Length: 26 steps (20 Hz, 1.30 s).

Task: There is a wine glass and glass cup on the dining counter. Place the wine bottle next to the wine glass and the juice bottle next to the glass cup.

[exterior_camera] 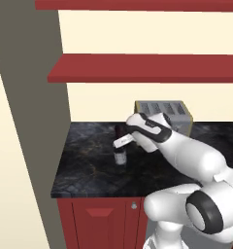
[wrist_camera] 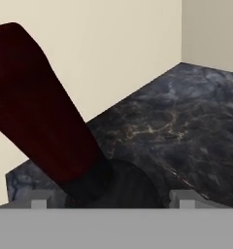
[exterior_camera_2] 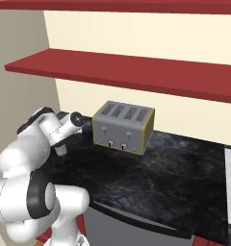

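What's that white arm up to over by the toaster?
The white robot arm is reaching across a black marbled worktop above red cabinet doors, toward a small dark bottle with a dark red neck and pale label. Its gripper is right at the bottle's neck; the hand view shows the red neck close up and the bottle's dark shoulder between the jaws. The jaws have not closed on it. The bottle stands on the worktop. A grey four-slot toaster sits behind, against the wall.

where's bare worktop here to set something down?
Free: the black worktop right of and in front of the toaster, and its left end toward the wall. Crowded: left of the toaster, where the hand sits at the wine bottle.
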### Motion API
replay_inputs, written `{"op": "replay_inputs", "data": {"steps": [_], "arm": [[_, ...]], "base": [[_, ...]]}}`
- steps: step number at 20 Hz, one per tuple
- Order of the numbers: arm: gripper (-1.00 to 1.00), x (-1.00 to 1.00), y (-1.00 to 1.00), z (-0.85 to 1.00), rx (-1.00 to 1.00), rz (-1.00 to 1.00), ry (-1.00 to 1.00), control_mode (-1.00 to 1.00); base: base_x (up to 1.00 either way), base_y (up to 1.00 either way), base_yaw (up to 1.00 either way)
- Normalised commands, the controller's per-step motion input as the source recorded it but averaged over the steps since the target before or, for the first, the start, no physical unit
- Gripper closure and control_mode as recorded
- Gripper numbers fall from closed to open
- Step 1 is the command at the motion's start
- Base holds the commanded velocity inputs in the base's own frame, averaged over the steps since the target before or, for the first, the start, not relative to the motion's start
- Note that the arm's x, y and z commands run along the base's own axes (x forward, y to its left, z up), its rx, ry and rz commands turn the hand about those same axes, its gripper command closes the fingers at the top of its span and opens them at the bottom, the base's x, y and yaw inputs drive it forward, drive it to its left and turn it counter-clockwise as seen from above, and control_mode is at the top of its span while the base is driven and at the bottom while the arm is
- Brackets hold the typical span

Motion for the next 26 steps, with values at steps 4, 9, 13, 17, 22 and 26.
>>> {"op": "replay_inputs", "data": {"steps": [4, 9, 13, 17, 22, 26], "arm": [[1.0, -0.43, -0.04, 0.17, 0.0, 0.0, -0.05, -1.0], [1.0, -0.42, -0.05, 0.25, 0.04, 0.0, 0.0, -1.0], [1.0, -0.32, -0.07, 0.31, 0.03, 0.0, 0.07, -1.0], [1.0, -0.34, -0.04, 0.23, 0.0, 0.0, 0.08, -1.0], [1.0, -0.32, -0.08, 0.19, 0.0, 0.0, 0.12, -1.0], [1.0, -0.29, -0.07, 0.15, 0.0, 0.0, 0.03, -1.0]], "base": [[0.0, 0.0, 0.0], [0.0, 0.0, 0.0], [0.0, 0.0, 0.0], [0.0, 0.0, 0.0], [0.0, 0.0, 0.0], [0.0, 0.0, 0.0]]}}
